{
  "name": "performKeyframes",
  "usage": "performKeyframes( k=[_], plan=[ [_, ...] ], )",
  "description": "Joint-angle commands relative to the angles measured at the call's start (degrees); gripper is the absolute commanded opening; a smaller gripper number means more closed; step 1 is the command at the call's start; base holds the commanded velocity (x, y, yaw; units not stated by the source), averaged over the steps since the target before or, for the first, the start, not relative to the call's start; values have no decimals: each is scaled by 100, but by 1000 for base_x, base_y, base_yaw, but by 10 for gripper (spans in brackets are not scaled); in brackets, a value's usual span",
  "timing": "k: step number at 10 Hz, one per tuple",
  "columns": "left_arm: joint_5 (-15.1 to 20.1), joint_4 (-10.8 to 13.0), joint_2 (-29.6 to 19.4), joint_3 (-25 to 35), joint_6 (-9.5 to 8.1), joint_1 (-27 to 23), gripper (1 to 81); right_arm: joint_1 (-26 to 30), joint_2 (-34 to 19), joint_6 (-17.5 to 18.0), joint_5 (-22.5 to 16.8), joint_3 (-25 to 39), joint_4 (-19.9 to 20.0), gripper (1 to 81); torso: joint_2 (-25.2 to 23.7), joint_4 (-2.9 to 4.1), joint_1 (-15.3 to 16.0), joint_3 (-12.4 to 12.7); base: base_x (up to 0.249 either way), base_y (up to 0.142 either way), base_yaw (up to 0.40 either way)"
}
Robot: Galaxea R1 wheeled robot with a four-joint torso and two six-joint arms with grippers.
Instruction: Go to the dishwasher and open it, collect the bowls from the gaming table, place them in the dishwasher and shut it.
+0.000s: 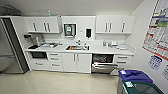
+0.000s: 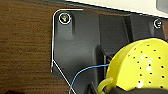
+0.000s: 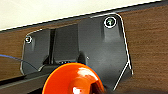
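Note:
The dishwasher [image 1: 103,60] stands under the counter, right of the sink, with its steel door [image 1: 103,66] folded down and its dark inside showing. The left wrist view has a yellow bowl [image 2: 142,65] with small holes close to the camera, over the robot's own dark plate. My left gripper [image 2: 125,90] is shut on its rim. An orange bowl [image 3: 71,80] sits just as close in the right wrist view, and my right gripper [image 3: 96,88] is shut on it. The gaming table is out of view.
A white kitchenette spans the far wall, with a counter [image 1: 100,50], a sink [image 1: 77,47] and wall cabinets. A steel fridge [image 1: 10,52] stands at the left. A blue-lidded bin [image 1: 135,75] and a green bin [image 1: 141,88] stand near at the right. Pale floor [image 1: 57,82] lies between.

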Motion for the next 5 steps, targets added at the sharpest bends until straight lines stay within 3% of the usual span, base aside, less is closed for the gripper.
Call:
performKeyframes(
  k=[1, 5],
  plan=[
    [342, -4, -13, -7, 48, -313, 10, 291, -78, -18, -276, -4, -91, 10, 0, 0, 0, 0, 140, 0, 0],
    [342, -12, -5, -16, 48, -313, 10, 300, -78, -18, -276, -4, -109, 10, 0, 0, 2, 0, 138, 0, 0]
  ],
)
